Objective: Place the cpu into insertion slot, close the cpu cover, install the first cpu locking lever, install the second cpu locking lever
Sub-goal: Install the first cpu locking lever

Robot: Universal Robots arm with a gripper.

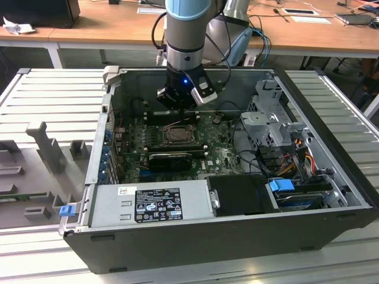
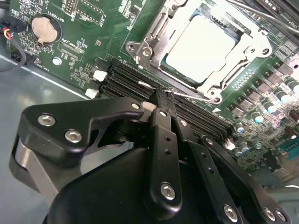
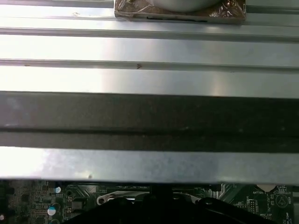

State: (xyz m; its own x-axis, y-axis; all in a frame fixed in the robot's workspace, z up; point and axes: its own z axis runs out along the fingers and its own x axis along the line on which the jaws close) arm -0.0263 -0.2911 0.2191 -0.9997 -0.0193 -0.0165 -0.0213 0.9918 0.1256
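The cpu [image 2: 201,46], silvery on top, lies in the insertion slot [image 1: 177,135] on the green motherboard. The cpu cover [image 2: 152,44], a metal frame, is folded down flat around it. A thin wire locking lever [image 2: 196,96] runs along the socket edge nearest my gripper and ends in a hook. My gripper [image 2: 162,96] hangs inside the open case just behind the socket [image 1: 177,105]. Its fingers are shut, and their tips rest at the lever's free end. Whether the wire is pinched between them I cannot tell.
Black memory slots [image 2: 126,81] lie between gripper and socket, and a coin battery [image 2: 45,29] sits farther off. A black graphics card [image 1: 169,158], the power supply [image 1: 148,204], a drive cage [image 1: 272,118] and cables [image 1: 296,154] crowd the case. Grey fixtures [image 1: 47,148] stand at the exterior view's left.
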